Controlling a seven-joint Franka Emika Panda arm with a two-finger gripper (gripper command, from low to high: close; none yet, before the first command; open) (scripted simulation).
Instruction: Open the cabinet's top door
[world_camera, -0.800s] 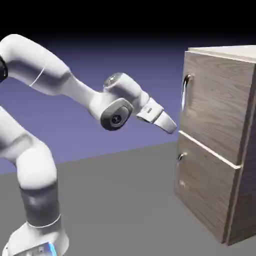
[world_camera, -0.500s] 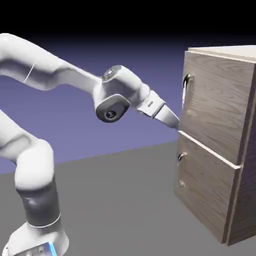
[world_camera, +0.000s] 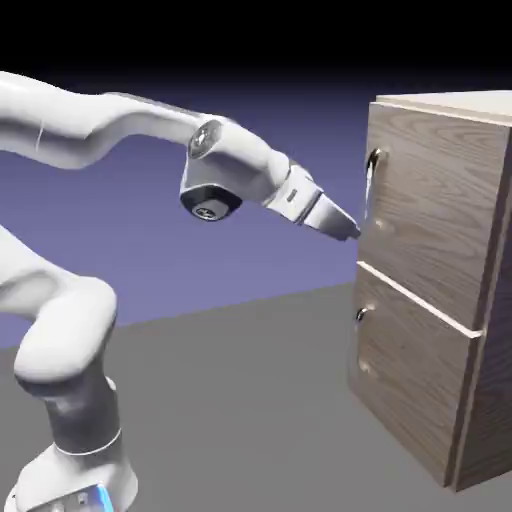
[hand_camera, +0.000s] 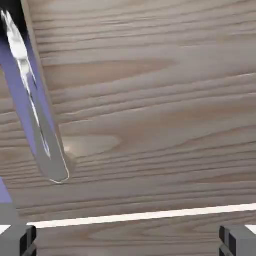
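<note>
Gripper (world_camera: 350, 229) stands released, jaws spread wide with nothing between them, its tip just beside the door (world_camera: 430, 205) near that panel's lower edge. Ahead of it the cabinet (world_camera: 440, 400) stands upright, doors shut flush. The handle (world_camera: 372, 180), a long curved silver bar, runs vertically along the door's near edge, above the tip. In the hand view the handle (hand_camera: 35, 100) lies up and left of the fingertips (hand_camera: 235, 240), over wood grain; a pale seam crosses just ahead of them. Open floor lies below the gripper.
</note>
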